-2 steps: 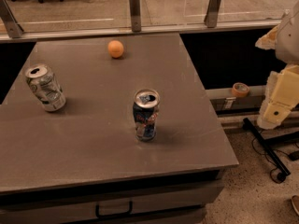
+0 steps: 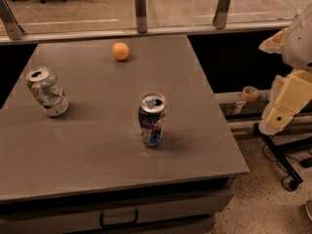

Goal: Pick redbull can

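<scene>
The redbull can point(image 2: 152, 120) stands upright near the middle of the grey table point(image 2: 97, 160). It is slim, dark blue and silver with red marks, and its silver top is opened. My gripper point(image 2: 282, 110), a cream-coloured part on the arm, hangs at the right edge of the camera view. It is off the table, well to the right of the can and touching nothing.
A wider pale silver-green can point(image 2: 47, 91) stands at the table's left side. An orange ball point(image 2: 120, 51) lies near the far edge. A glass barrier with metal posts point(image 2: 140, 9) runs behind the table. A tape roll point(image 2: 250, 93) and cables point(image 2: 280, 155) are on the right.
</scene>
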